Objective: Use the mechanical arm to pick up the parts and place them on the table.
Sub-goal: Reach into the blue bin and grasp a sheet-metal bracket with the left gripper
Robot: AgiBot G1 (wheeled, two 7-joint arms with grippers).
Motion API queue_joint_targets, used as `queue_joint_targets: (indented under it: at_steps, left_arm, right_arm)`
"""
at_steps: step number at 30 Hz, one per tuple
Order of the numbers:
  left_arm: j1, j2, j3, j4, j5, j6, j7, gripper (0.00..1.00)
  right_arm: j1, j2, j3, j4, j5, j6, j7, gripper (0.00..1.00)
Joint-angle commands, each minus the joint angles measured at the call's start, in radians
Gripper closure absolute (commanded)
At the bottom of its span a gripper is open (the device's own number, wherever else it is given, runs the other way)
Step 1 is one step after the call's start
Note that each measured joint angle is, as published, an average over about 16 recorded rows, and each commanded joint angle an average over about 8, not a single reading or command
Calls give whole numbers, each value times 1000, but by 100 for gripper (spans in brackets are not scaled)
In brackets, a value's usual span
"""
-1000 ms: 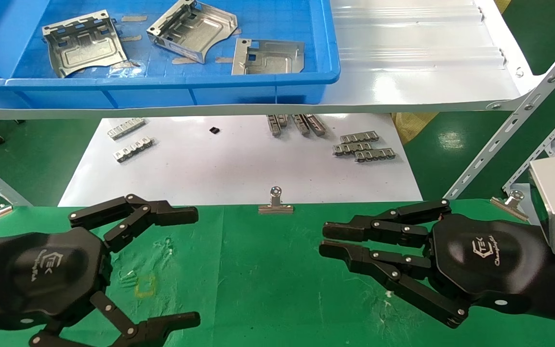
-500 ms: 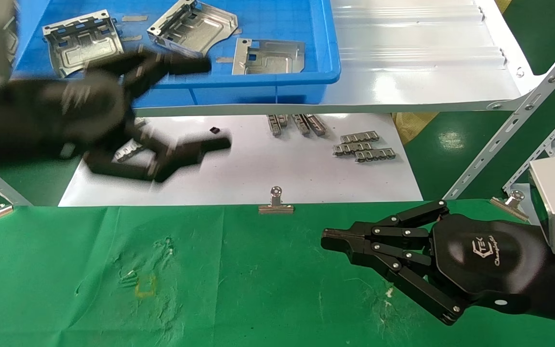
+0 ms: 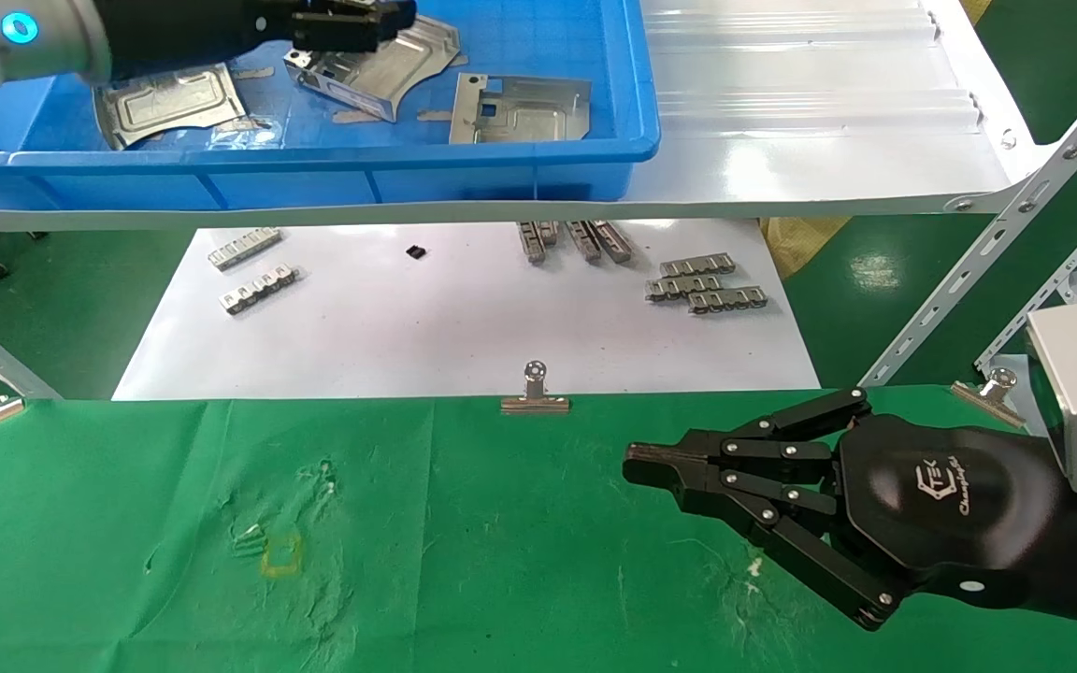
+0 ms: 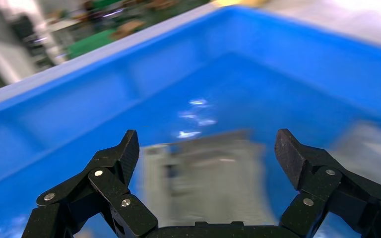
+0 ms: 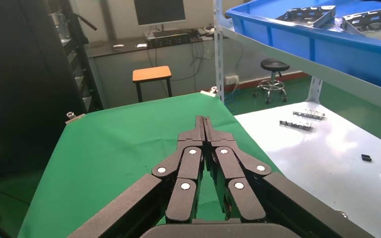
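Overhead, the left gripper (image 3: 351, 23) hangs spread wide inside the blue bin (image 3: 333, 159), a part (image 4: 206, 181) framed between its fingers, positioned for a grab. Below the bin, the right gripper (image 3: 637, 465) rests clenched and empty over the table (image 3: 464, 561), out of the way.

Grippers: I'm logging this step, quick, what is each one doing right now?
Left gripper: open, holding nothing, over a part in the blue bin.
Right gripper: shut, empty, over the table.
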Motion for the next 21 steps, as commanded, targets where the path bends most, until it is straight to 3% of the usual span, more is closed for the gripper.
queue_joint_targets:
  at_steps: [1,4,5,7,8,21]
  left_arm:
    - [-31,40,9,76,26,-83,11,57]
    - [-50,69,18,133,43,-131,17,94]
    - [-55,76,21,148,48,-141,18,100]
    - [-63,88,27,173,57,-155,19,100]
    - [-67,93,29,184,61,-161,19,100]
    - [-103,115,55,254,99,-183,8,100]
  right_arm:
    - [0,0,0,0,0,0,0,80]
    - [0,0,0,0,0,0,0,43]
    - [0,0,0,0,0,0,0,30]
    - [0,0,0,0,0,0,0,6]
    - [0,0,0,0,0,0,0,1]
    - [0,0,0,0,0,0,0,0]
